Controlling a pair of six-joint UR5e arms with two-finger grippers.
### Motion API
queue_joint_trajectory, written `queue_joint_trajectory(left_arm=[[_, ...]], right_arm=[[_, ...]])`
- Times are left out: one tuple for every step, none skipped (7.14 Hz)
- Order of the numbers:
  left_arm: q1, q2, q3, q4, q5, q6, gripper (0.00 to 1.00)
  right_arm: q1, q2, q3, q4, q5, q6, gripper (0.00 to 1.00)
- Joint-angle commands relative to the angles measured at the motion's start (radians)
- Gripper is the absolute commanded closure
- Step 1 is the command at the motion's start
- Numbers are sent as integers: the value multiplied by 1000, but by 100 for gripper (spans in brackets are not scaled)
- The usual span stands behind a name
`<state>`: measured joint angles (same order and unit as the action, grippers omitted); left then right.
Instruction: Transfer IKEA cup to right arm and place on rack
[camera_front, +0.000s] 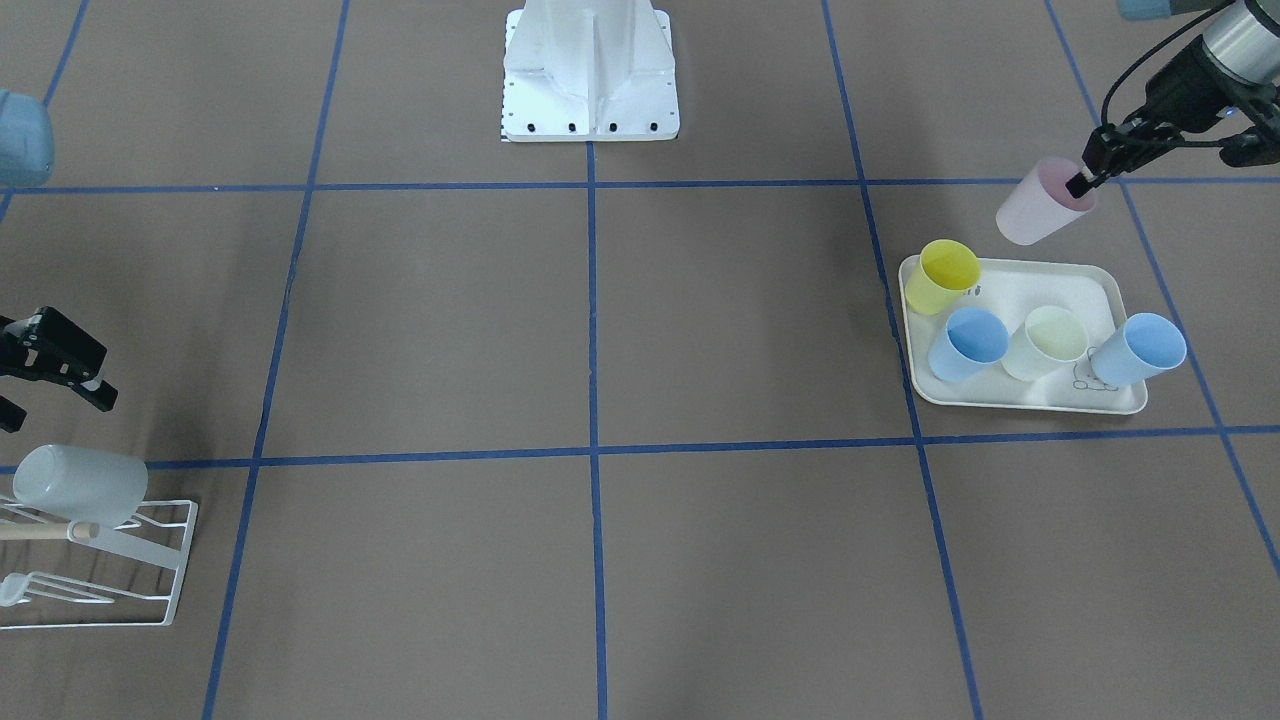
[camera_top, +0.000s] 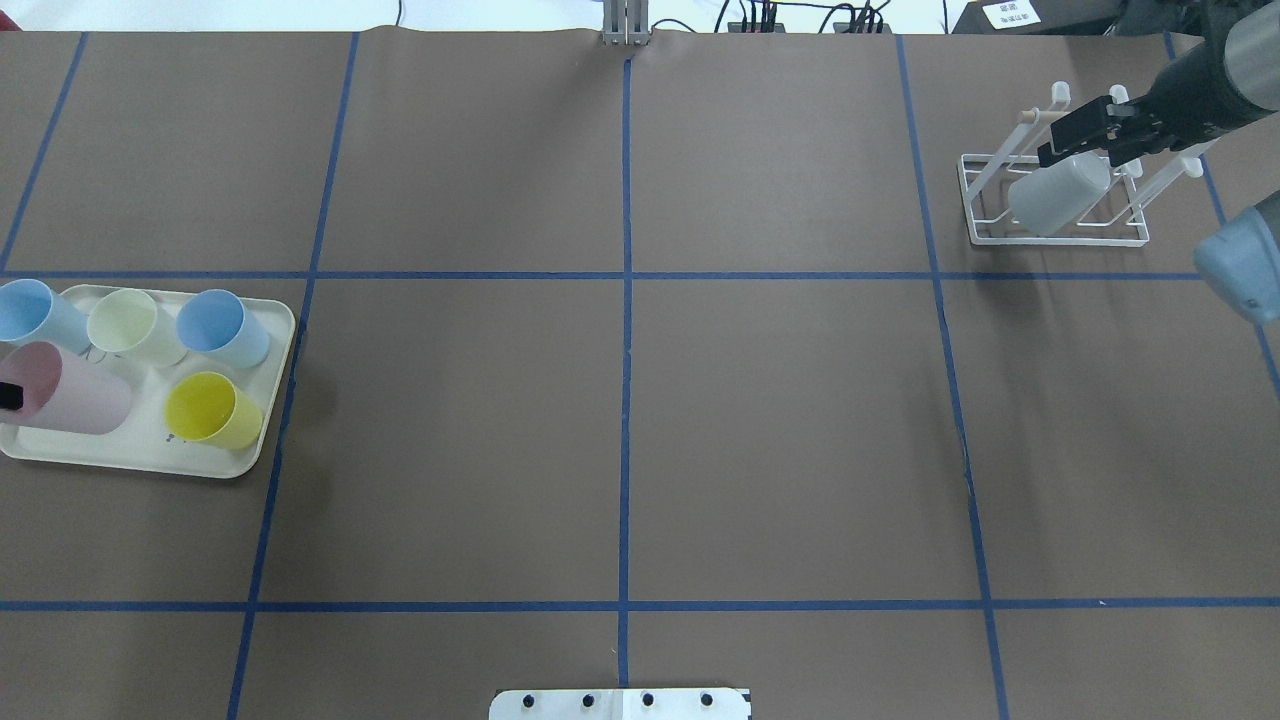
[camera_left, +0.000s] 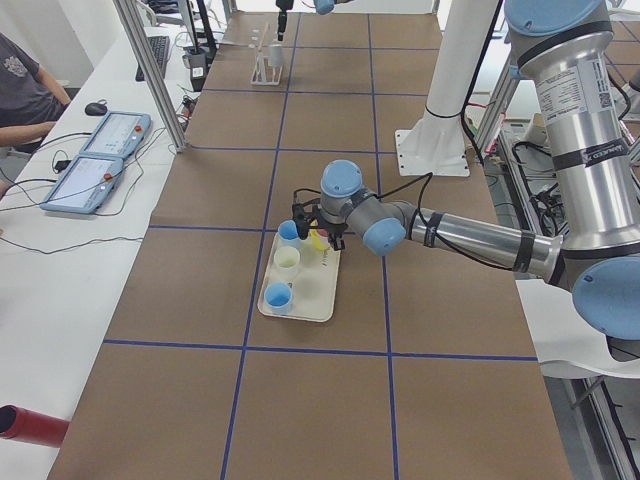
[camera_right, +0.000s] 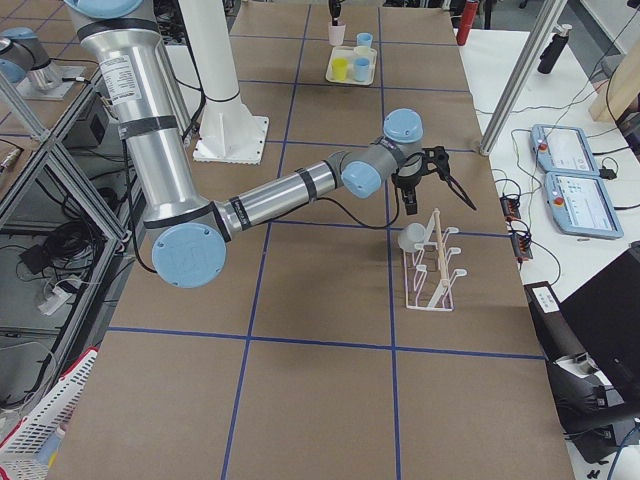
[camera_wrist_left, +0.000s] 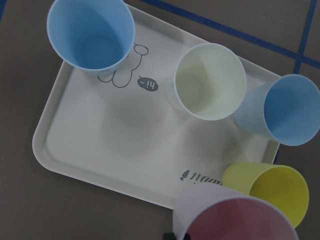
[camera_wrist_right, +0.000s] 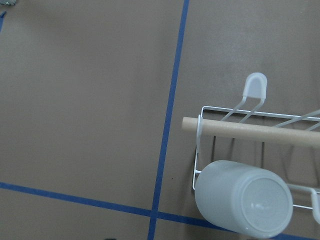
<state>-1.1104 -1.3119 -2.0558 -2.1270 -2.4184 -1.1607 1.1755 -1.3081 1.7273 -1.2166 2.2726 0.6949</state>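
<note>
Now left gripper (camera_front: 1085, 183) pinches pale pink plastic cup (camera_front: 1035, 212) by rim. Right gripper (camera_top: 1088, 140) gapes wide, 12 o'clock of frosted white cup (camera_top: 1058, 195).

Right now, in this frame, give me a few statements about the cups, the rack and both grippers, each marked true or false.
1. The left gripper grips the pink cup by its rim. True.
2. Five cups stand on the tray. False: four stand there, the two blue cups, a yellow cup and a cream cup.
3. A whitish cup sits on the rack. True.
4. The right gripper is clamped on the whitish cup. False: it is open, above the cup and apart from it.
5. The pink cup stands upright on the tray. False: it is tilted and held off the tray.
</note>
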Motion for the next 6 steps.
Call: queue_joint_trajectory(left_arm=[[6, -207, -7, -2, -28, -261, 100], [14, -284, -7, -10, -36, -325, 100], [59, -352, 0, -5, -56, -349, 100], [84, -437, 26, -7, -101, -387, 100], [128, -537, 45, -11, -106, -527, 100], [211, -641, 46, -13, -103, -654, 100]], right_arm=[[-54, -16, 38, 142, -1, 203, 9], [-92, -16, 40, 299, -1, 427, 9], [-129, -16, 37, 468, 1, 610, 9], [-158, -14, 41, 580, 5, 720, 11], [-166, -13, 37, 654, 83, 744, 11], [-166, 3, 43, 716, 138, 750, 11]])
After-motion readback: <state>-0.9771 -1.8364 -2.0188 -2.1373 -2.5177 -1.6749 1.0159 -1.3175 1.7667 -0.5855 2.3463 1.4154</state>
